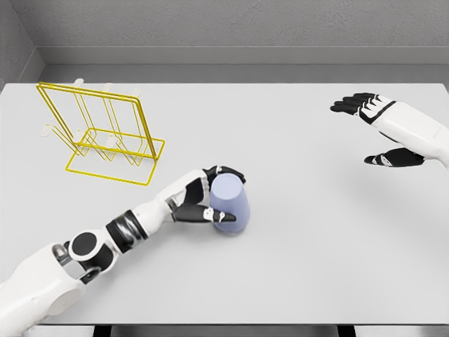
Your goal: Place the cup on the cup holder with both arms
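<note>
A pale lavender cup stands on the white table, a little left of the middle. My left hand is wrapped around its left side, black fingers curled over the top and thumb across the near side. The yellow wire cup holder stands at the far left of the table, well apart from the cup. My right hand hovers at the right edge, fingers spread and holding nothing.
The white table reaches to a grey wall at the back. The left forearm lies across the front left corner.
</note>
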